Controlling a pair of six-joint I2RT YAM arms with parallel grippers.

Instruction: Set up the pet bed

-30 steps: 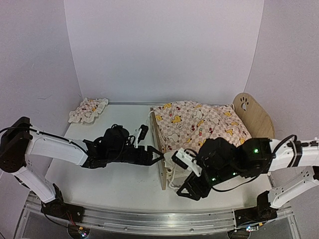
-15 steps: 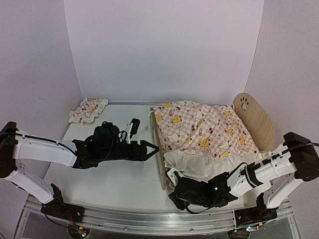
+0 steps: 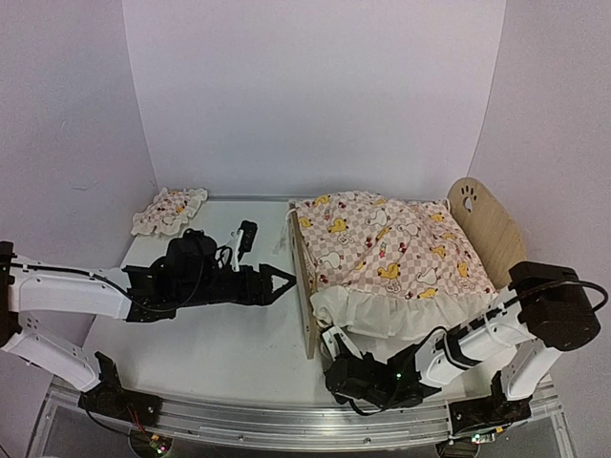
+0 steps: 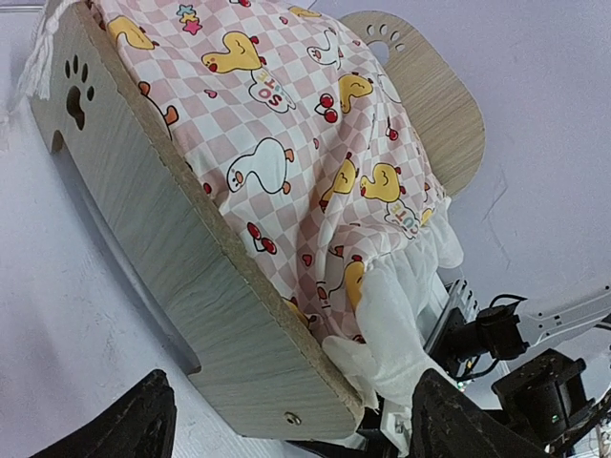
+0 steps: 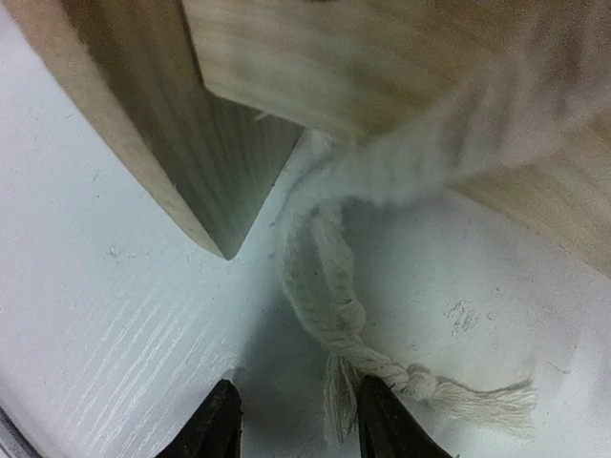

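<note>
The pet bed (image 3: pixel 307 296) stands right of centre, its paw-print headboard (image 3: pixel 487 224) at the far right. The pink duck-print cover (image 3: pixel 382 253) lies over it and hides the striped base; its white ruffle hangs down the near side. My left gripper (image 3: pixel 284 279) is open and empty just left of the footboard (image 4: pixel 143 229), which fills the left wrist view with the cover (image 4: pixel 286 143) behind it. My right gripper (image 3: pixel 334 370) is low on the table at the bed's near front corner, open. A white knotted cord (image 5: pixel 320 286) lies between its fingertips (image 5: pixel 218 420), below a wooden frame leg (image 5: pixel 181 134).
The small matching ruffled pillow (image 3: pixel 169 210) lies at the table's back left corner. White walls close the back and sides. The metal rail (image 3: pixel 286 425) runs along the near edge below both arm bases.
My right arm dropped from over the cover to the table at the bed's front corner. The ruffle now hangs over the near side. My left gripper drew back slightly left.
</note>
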